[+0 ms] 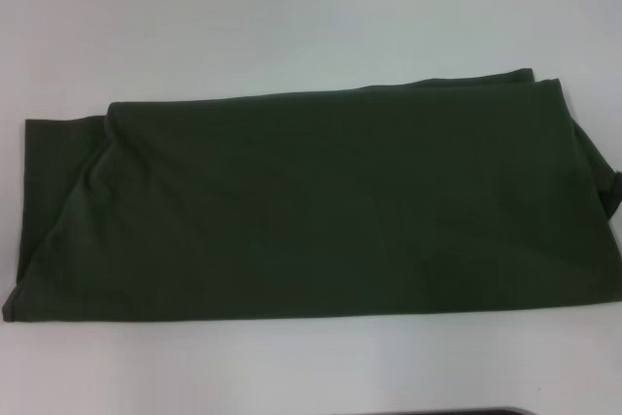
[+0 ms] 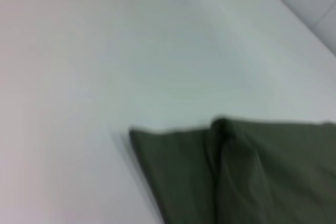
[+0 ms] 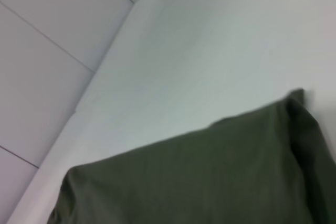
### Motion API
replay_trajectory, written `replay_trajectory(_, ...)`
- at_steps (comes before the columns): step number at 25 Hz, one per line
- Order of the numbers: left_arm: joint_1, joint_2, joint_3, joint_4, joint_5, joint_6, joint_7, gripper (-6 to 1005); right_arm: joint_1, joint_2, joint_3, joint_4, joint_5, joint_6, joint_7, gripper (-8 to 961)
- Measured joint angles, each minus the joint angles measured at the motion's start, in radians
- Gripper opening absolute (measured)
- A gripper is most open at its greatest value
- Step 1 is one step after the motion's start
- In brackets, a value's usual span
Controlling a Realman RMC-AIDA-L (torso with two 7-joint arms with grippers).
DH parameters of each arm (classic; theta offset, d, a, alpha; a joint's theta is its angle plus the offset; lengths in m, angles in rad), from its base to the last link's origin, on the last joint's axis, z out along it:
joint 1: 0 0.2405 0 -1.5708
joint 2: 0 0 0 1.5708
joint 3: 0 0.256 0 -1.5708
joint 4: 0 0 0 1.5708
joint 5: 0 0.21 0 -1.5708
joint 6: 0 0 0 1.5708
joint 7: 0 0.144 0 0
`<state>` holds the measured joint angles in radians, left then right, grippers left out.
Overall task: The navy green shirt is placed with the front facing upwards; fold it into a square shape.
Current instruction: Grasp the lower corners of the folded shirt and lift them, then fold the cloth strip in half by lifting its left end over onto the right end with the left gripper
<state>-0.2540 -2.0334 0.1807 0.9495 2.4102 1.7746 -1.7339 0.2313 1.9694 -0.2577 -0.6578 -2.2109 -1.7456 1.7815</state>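
The navy green shirt (image 1: 321,201) lies folded into a long wide band across the white table (image 1: 292,17), plain dark olive side up, no lettering showing. Its left end shows a lower layer sticking out past the top layer; its right end runs to the picture's edge. The left wrist view shows one end of the shirt (image 2: 247,171) with a fold ridge. Another stretch of the shirt (image 3: 199,177), with a corner, fills the lower part of the right wrist view. Neither gripper appears in any view.
The table's far edge (image 3: 89,103) meets a pale tiled floor (image 3: 47,40) in the right wrist view. A dark strip (image 1: 447,411) sits at the head view's bottom edge. Bare white table surrounds the shirt on the far and near sides.
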Motion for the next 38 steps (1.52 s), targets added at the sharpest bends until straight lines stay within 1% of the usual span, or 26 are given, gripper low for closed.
replay_trajectory(4, -0.056, -0.008, -0.020, -0.008, -0.010, -0.038, 0.008, 785, 0.050, 0.001, -0.002, 0.008, 0.000, 0.002, 0.000, 656)
replay_trajectory(6, -0.077, -0.010, -0.019, -0.019, -0.025, -0.053, 0.009, 793, 0.077, 0.003, -0.006, 0.011, -0.003, 0.006, 0.000, 662)
replay_trajectory(7, -0.089, -0.007, -0.018, -0.033, -0.032, -0.059, 0.009, 797, 0.090, 0.005, -0.008, 0.011, -0.004, 0.007, 0.000, 665)
replay_trajectory(8, -0.098, -0.002, -0.018, -0.047, -0.034, -0.062, 0.009, 801, 0.104, 0.007, -0.010, 0.011, -0.006, 0.008, 0.000, 668)
replay_trajectory(11, -0.130, 0.025, -0.019, -0.113, -0.038, -0.069, 0.007, 812, 0.147, 0.010, -0.012, 0.016, -0.007, 0.016, 0.000, 678)
replay_trajectory(13, -0.146, 0.036, -0.013, -0.142, -0.037, -0.081, 0.002, 818, 0.173, 0.010, -0.017, 0.026, -0.007, 0.031, 0.000, 684)
replay_trajectory(16, -0.151, 0.035, 0.000, -0.147, -0.031, -0.120, -0.016, 828, 0.208, 0.008, -0.040, 0.047, -0.007, 0.061, 0.000, 693)
replay_trajectory(22, -0.147, 0.031, 0.006, -0.148, -0.031, -0.179, -0.046, 866, 0.268, 0.005, -0.117, 0.065, -0.007, 0.110, 0.021, 904)
replay_trajectory(25, -0.146, 0.033, 0.011, -0.149, -0.028, -0.191, -0.062, 882, 0.294, 0.004, -0.180, 0.066, -0.007, 0.133, 0.056, 904)
replay_trajectory(27, -0.145, 0.034, 0.029, -0.150, -0.026, -0.206, -0.076, 882, 0.308, 0.006, -0.203, 0.067, -0.007, 0.144, 0.065, 903)
replay_trajectory(33, -0.153, 0.037, 0.168, -0.153, 0.017, -0.232, -0.126, 881, 0.332, 0.009, -0.212, 0.073, -0.007, 0.160, 0.083, 900)
replay_trajectory(38, -0.170, 0.035, 0.195, -0.157, 0.051, -0.257, -0.144, 880, 0.328, 0.007, -0.208, 0.073, -0.004, 0.164, 0.089, 899)
